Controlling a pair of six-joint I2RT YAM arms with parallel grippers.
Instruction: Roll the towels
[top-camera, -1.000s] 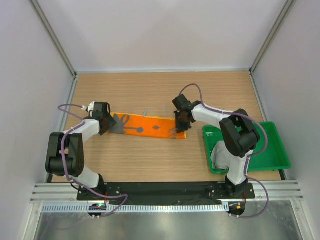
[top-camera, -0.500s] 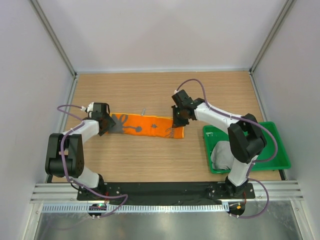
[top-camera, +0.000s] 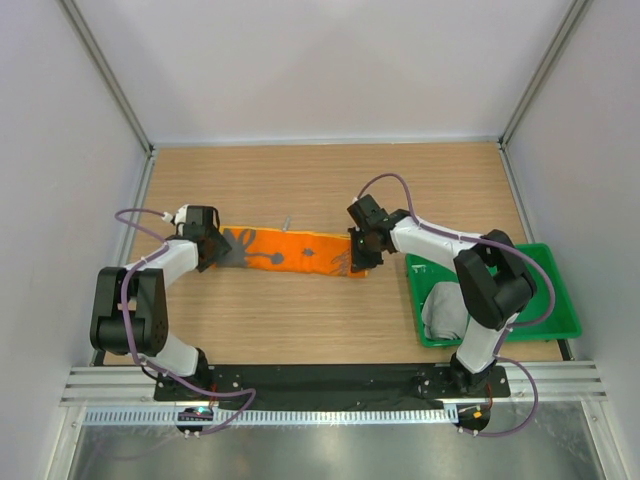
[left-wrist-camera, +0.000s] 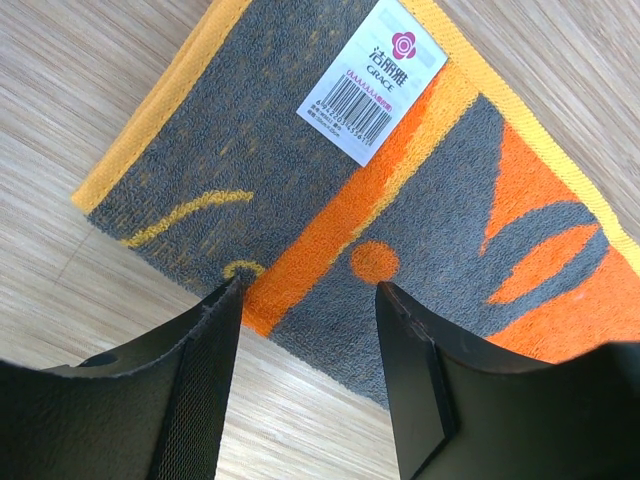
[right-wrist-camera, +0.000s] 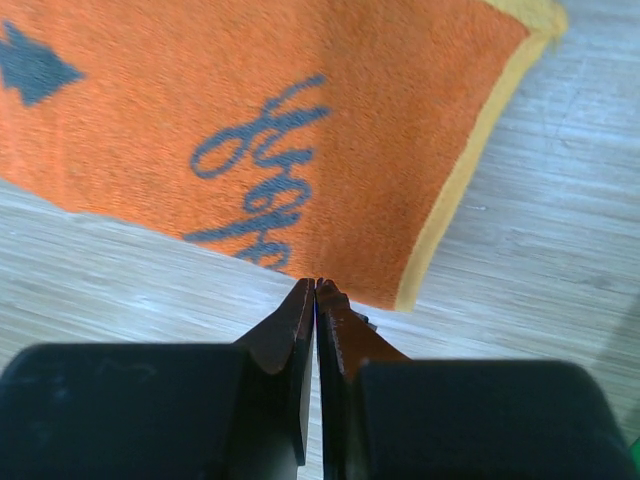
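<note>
The dark grey and orange towel (top-camera: 295, 250) lies flat as a long strip on the wooden table, orange side up over most of its length. Its left end (left-wrist-camera: 300, 150) shows dark grey with orange print and a white label (left-wrist-camera: 375, 80). My left gripper (top-camera: 205, 245) hovers open over that end, fingertips (left-wrist-camera: 225, 300) straddling the near edge. My right gripper (top-camera: 362, 250) is shut, its tips (right-wrist-camera: 316, 285) touching the near edge of the right end (right-wrist-camera: 250, 120); I cannot tell if cloth is pinched. The light grey towel (top-camera: 445, 310) lies bunched in the tray.
A green plastic tray (top-camera: 540, 290) sits at the right, close to the right arm's base. White walls with metal posts close in the table on three sides. Bare wood lies behind and in front of the strip.
My right gripper swung a little away and came back toward me at the towel's right end, which now sits slightly further left. The left arm has stayed put.
</note>
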